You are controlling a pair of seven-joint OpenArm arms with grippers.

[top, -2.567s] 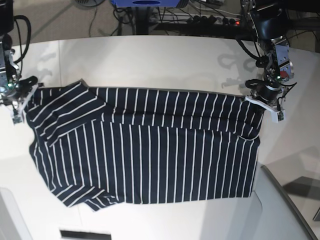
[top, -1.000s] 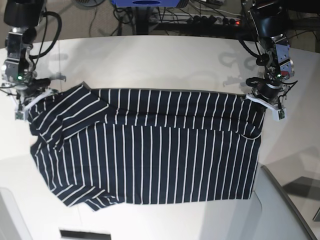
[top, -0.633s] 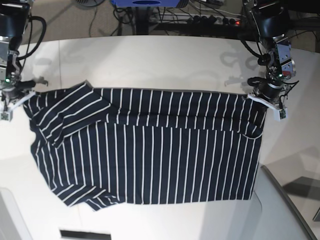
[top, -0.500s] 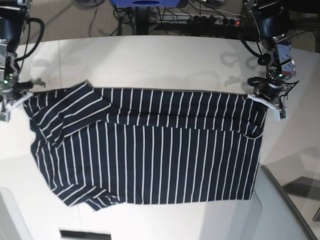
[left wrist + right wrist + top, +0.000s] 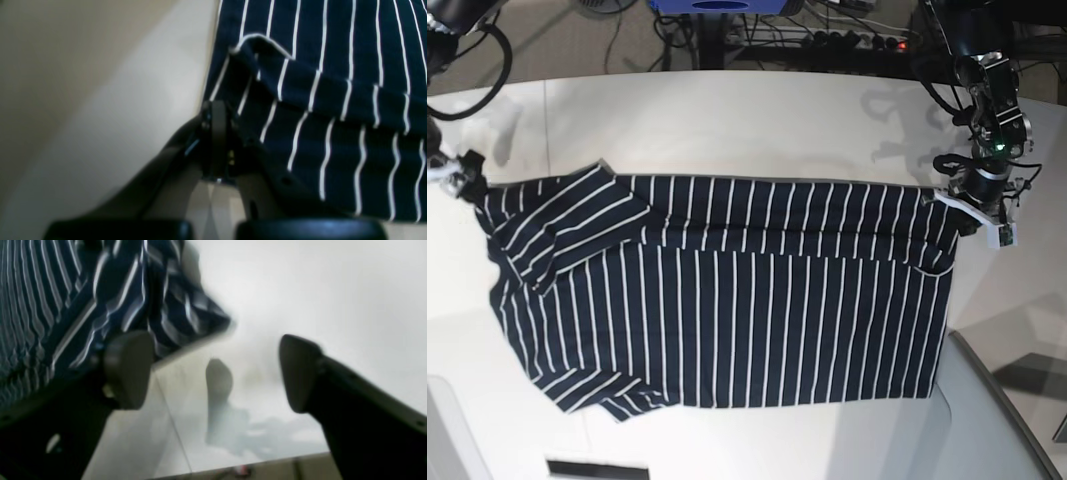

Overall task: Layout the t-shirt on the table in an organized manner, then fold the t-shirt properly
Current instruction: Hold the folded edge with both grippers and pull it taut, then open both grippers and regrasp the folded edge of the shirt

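**One corner let go, one still pinched**

Our left gripper (image 5: pixel 975 200) is clamped on the t-shirt (image 5: pixel 727 300) corner; the right gripper (image 5: pixel 213 370) hangs wide open beside the sleeve. The shirt lies spread on the tabletop (image 5: pixel 727 120). If we tug left now, we'd probably skew it, since nothing anchors the other end.

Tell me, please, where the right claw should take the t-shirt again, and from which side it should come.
Probably the sleeve corner of the t-shirt nearest the open right claw. That corner lies at the cloth's outer edge with bare table beside it, so come in low from the table side, one finger sliding under the edge.
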